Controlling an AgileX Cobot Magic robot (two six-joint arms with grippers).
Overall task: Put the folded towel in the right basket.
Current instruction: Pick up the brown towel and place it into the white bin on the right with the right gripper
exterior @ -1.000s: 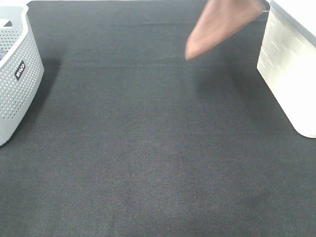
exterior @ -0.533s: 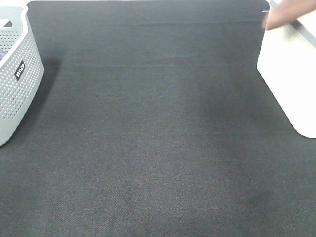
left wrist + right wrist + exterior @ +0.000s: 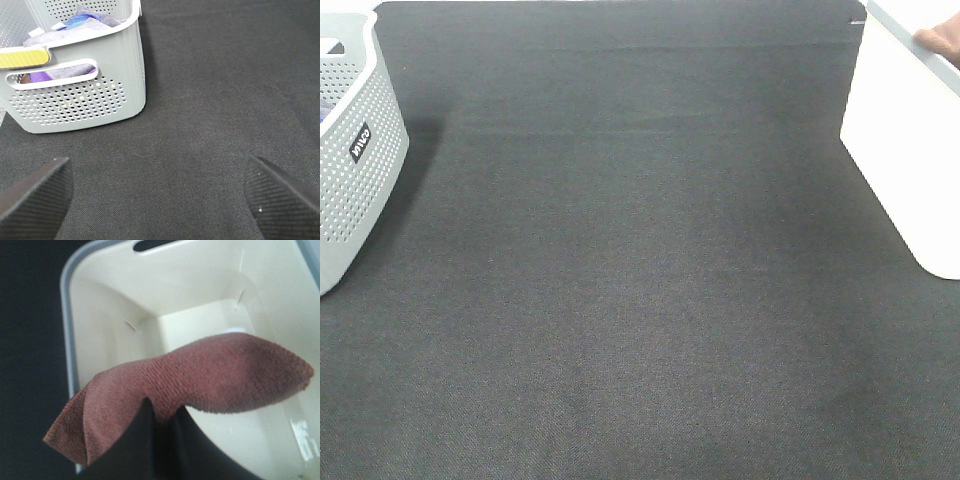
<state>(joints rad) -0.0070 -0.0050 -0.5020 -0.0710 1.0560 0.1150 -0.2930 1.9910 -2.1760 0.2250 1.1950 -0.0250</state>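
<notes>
The folded towel (image 3: 200,375) is reddish brown and hangs from my right gripper (image 3: 160,422), whose fingers are shut on its edge. In the right wrist view it hangs over the open mouth of the white right basket (image 3: 85,315), one corner out past the rim. In the exterior high view only a sliver of the towel (image 3: 942,42) shows above the right basket (image 3: 905,160) at the right edge. My left gripper (image 3: 160,200) is open and empty, low over the black cloth.
A grey perforated basket (image 3: 350,150) stands at the left edge; in the left wrist view this basket (image 3: 75,100) holds purple and blue cloths. A black cloth (image 3: 640,280) covers the table between the baskets.
The towel has moved right and away, from above the table's far middle to over the right basket, almost out of the exterior high view.
</notes>
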